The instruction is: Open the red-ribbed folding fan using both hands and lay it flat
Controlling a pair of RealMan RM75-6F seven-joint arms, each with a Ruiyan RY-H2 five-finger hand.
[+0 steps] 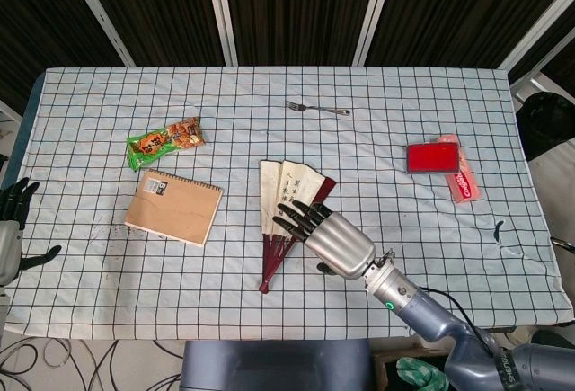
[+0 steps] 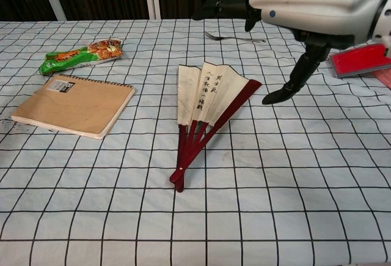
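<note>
The folding fan [image 1: 286, 202] [image 2: 204, 104] lies on the checked cloth near the table's middle, partly spread, cream paper with dark writing and red ribs meeting at a pivot toward the front edge. My right hand [image 1: 328, 234] [image 2: 305, 9] hovers above the fan's right side, fingers stretched out and apart, thumb hanging down, holding nothing. The chest view shows a gap between it and the fan. My left hand [image 1: 13, 220] sits at the table's far left edge, fingers spread and empty, far from the fan. The chest view does not show it.
A brown spiral notebook [image 1: 172, 208] [image 2: 73, 105] lies left of the fan, with a green snack packet [image 1: 163, 143] [image 2: 81, 55] behind it. A fork [image 1: 318, 107] [image 2: 235, 37] lies at the back. A red box [image 1: 433, 156] [image 2: 360, 61] and pink packet [image 1: 464, 181] lie at right.
</note>
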